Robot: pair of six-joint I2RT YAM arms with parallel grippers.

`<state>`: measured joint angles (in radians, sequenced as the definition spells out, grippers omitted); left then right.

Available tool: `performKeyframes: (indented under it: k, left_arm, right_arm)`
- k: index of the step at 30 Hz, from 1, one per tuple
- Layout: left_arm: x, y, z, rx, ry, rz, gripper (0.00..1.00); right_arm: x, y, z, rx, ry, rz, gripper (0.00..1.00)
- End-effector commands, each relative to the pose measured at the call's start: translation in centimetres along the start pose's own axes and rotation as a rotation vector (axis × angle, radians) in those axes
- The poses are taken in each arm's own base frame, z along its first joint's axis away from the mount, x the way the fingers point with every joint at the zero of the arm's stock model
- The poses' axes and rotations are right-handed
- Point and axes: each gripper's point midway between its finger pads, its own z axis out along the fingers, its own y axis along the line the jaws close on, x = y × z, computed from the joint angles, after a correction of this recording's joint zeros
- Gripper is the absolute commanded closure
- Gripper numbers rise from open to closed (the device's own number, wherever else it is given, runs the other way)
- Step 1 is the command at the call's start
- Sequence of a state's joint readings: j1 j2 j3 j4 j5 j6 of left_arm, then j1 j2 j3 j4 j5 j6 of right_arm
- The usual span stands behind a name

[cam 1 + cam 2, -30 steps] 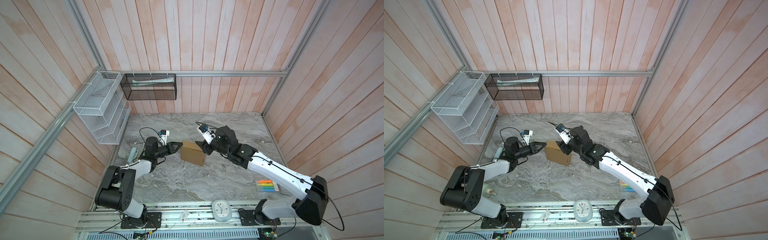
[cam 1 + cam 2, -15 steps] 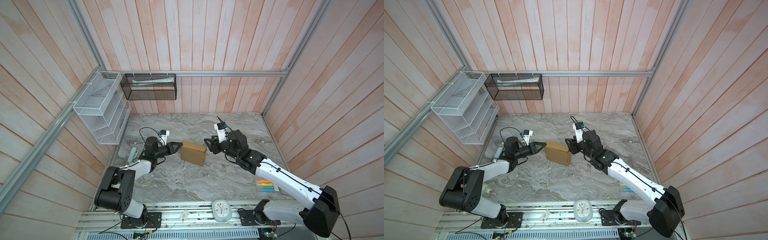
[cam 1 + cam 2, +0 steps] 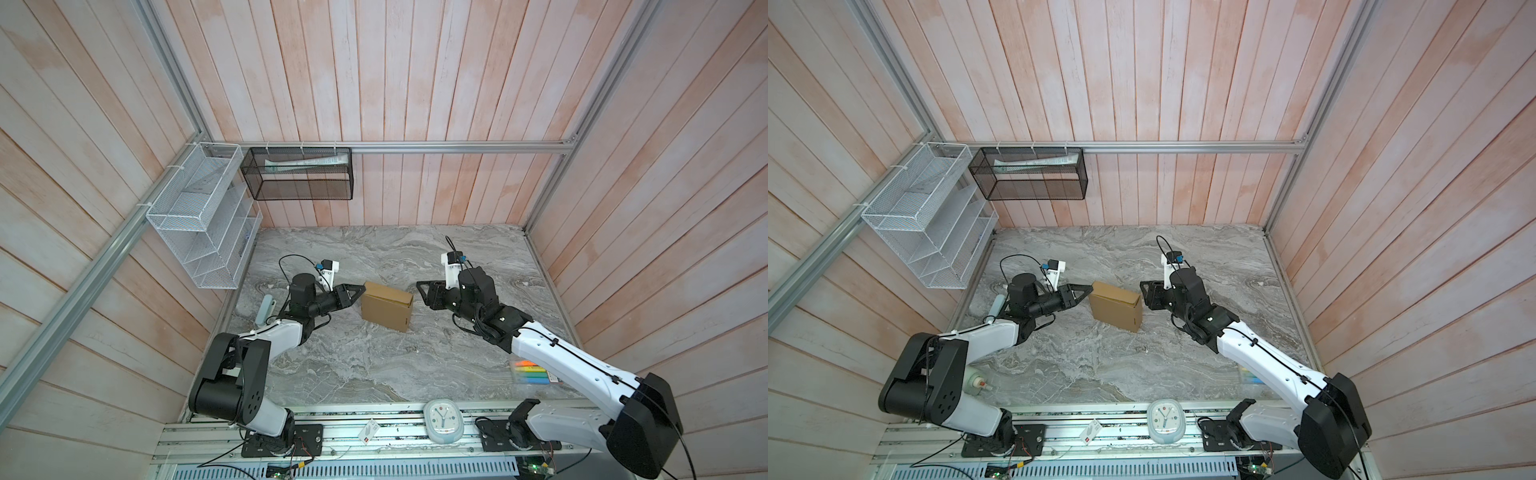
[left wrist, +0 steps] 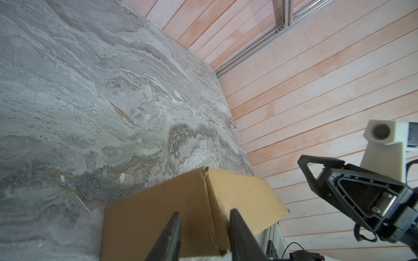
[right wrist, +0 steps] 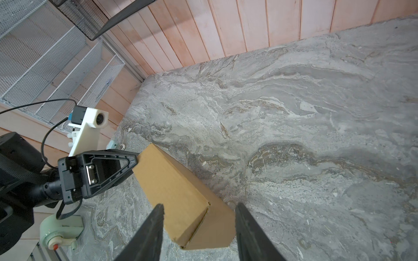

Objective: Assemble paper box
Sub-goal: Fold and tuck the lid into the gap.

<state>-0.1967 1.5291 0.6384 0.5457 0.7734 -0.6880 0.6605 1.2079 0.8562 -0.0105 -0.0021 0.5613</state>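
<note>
The paper box is sitting folded shut, a closed brown block, around the middle of the marble table, slightly left of centre. No loose flaps are showing in either top view, so the assembly is looking essentially done. The right wrist view is showing a thin seam at the box's right end, which may be needing a last press.

The left gripper is meeting the box's left end, its fingers standing part-way open with the end face filling the gap; it is looking clamped on that end. The right gripper is hovering just beside the right end, half open and carrying nothing.
</note>
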Motion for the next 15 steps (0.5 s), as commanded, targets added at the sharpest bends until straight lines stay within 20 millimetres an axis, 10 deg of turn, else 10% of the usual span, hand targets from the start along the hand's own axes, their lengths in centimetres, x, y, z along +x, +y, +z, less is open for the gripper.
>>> performKeyframes:
  k: [1,15]
  left_arm:
    - [1.5,2.0,0.0,-0.080,0.036,-0.041,0.62]
    - [1.4,2.0,0.1,-0.077,0.041,-0.041,0.63]
  right_arm:
    - [-0.4,-0.3,-0.2,-0.009,-0.024,0.066,0.50]
    - [2.6,0.4,2.3,-0.140,0.041,0.237,0.51]
